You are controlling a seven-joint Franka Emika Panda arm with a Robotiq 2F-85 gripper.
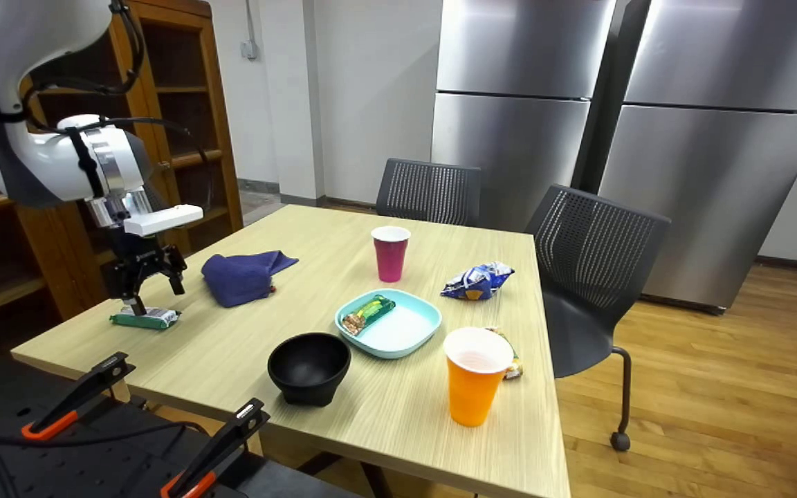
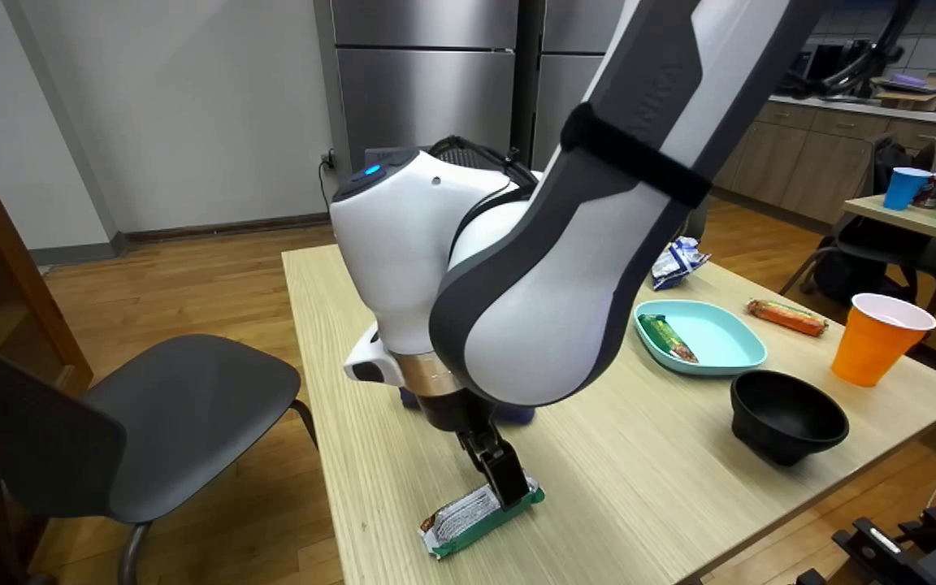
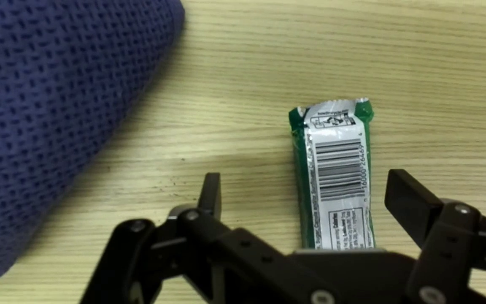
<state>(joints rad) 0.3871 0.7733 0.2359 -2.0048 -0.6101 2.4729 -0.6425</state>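
Spread wide now, the gripper (image 3: 305,185) is poised astride the bar (image 3: 341,177) on the bench (image 3: 247,63), near the cloth (image 3: 49,105), but off-centre, so an even pinch is best ensured by centring.

2 steel fridges (image 1: 512,145) stand by pale wall (image 1: 374,104), w/ brn cabinet (image 1: 216,117), dk chairs (image 1: 589,259) & wood flr (image 1: 724,387).

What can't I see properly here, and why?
Wrist view: lower end of the green-and-silver wrapped bar, hidden by the black gripper.
Wrist view: dark-blue woven cloth, cut off by the left and top edges.
In an exterior view: that cloth, mostly behind the white-and-grey arm.
In an exterior view: orange wrapped bar, partly behind the orange plastic cup.
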